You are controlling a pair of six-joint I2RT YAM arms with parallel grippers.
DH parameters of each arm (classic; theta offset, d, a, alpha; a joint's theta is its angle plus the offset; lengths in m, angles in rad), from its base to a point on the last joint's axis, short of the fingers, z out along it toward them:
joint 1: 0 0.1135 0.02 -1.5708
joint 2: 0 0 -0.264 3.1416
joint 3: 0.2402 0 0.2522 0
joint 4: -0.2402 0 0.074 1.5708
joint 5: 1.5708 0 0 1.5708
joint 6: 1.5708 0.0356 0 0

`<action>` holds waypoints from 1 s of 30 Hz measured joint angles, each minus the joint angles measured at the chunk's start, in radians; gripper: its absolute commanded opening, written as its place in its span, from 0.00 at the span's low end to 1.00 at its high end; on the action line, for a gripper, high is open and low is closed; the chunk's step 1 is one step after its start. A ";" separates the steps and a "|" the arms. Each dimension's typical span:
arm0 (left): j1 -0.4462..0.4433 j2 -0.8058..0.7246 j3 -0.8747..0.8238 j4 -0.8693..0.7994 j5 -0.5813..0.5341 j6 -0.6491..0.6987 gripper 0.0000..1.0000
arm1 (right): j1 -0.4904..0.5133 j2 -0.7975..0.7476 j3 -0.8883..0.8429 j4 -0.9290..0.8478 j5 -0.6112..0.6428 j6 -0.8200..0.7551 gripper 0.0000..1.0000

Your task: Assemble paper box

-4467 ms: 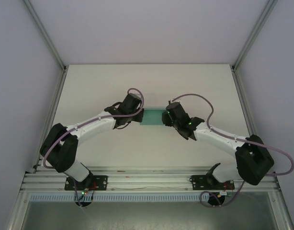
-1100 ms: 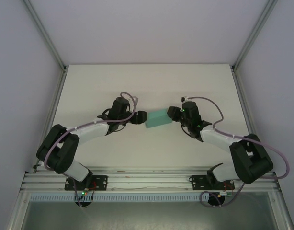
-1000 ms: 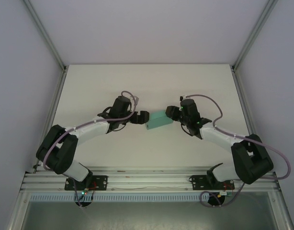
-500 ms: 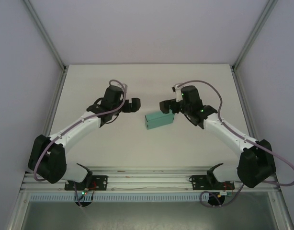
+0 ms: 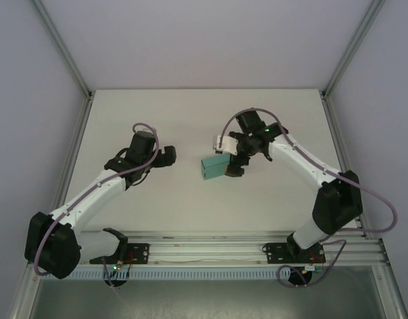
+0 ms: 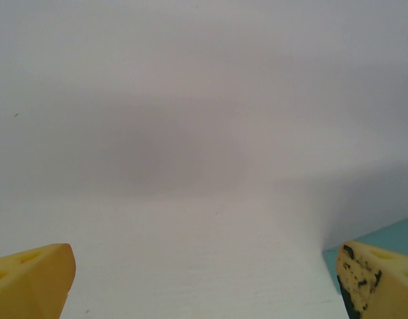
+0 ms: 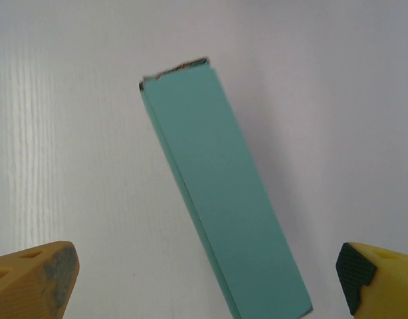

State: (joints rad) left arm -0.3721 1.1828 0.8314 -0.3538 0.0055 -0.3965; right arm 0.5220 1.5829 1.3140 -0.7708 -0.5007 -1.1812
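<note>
The paper box point(image 5: 212, 169) is a closed, raised teal-green block lying on the white table point(image 5: 204, 113), near the middle. My right gripper point(image 5: 229, 158) hovers over its right end, open, fingers apart from the card. In the right wrist view the paper box point(image 7: 224, 199) runs diagonally between the yellow fingertips point(image 7: 32, 280) of that right gripper point(image 7: 204, 286), touching neither. My left gripper point(image 5: 168, 156) stands open to the left of the box, a clear gap away, holding nothing. The left wrist view has that open left gripper point(image 6: 204, 286) over bare table, with a teal corner of the paper box point(image 6: 398, 232) at the right edge.
Aluminium frame posts point(image 5: 71, 73) and white walls enclose the table on the left, right and back. The arm bases sit on the rail point(image 5: 204, 249) along the near edge.
The right gripper let go of the box, which now lies on the table, and swung round above it. The left arm drew back to the left, away from the box.
</note>
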 measured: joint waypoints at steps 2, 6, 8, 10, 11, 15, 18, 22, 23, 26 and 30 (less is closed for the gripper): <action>0.000 -0.013 -0.006 -0.013 -0.015 -0.006 1.00 | 0.016 0.049 0.010 0.001 0.043 -0.034 0.96; 0.000 -0.030 -0.019 -0.027 -0.040 -0.016 1.00 | 0.036 0.163 0.039 0.012 0.121 -0.064 0.85; 0.002 -0.033 -0.028 -0.033 -0.047 -0.020 1.00 | 0.044 0.212 0.048 0.029 0.160 -0.065 0.75; 0.002 -0.034 -0.037 -0.036 -0.052 -0.021 1.00 | 0.056 0.248 0.048 0.052 0.205 -0.053 0.68; 0.002 -0.034 -0.041 -0.039 -0.059 -0.021 1.00 | 0.063 0.259 0.047 0.064 0.224 -0.047 0.61; 0.004 -0.034 -0.053 -0.043 -0.070 -0.021 1.00 | 0.091 0.266 0.008 0.189 0.307 0.000 0.46; 0.008 -0.033 -0.055 -0.045 -0.073 -0.021 1.00 | 0.106 0.256 -0.045 0.316 0.380 0.040 0.44; 0.008 -0.033 -0.055 -0.045 -0.075 -0.021 1.00 | 0.114 0.253 -0.098 0.453 0.499 0.084 0.42; 0.008 -0.033 -0.055 -0.044 -0.075 -0.021 1.00 | 0.115 0.253 -0.108 0.479 0.530 0.092 0.43; 0.008 -0.033 -0.057 -0.044 -0.075 -0.021 1.00 | 0.121 0.256 -0.138 0.562 0.617 0.105 0.53; 0.008 -0.038 -0.068 -0.044 -0.075 -0.021 1.00 | 0.130 0.271 -0.150 0.621 0.685 0.109 0.68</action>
State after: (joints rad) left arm -0.3637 1.1450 0.7639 -0.3977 -0.0696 -0.4171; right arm 0.6521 1.8538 1.1637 -0.1497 0.1841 -1.0725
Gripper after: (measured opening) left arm 0.998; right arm 0.606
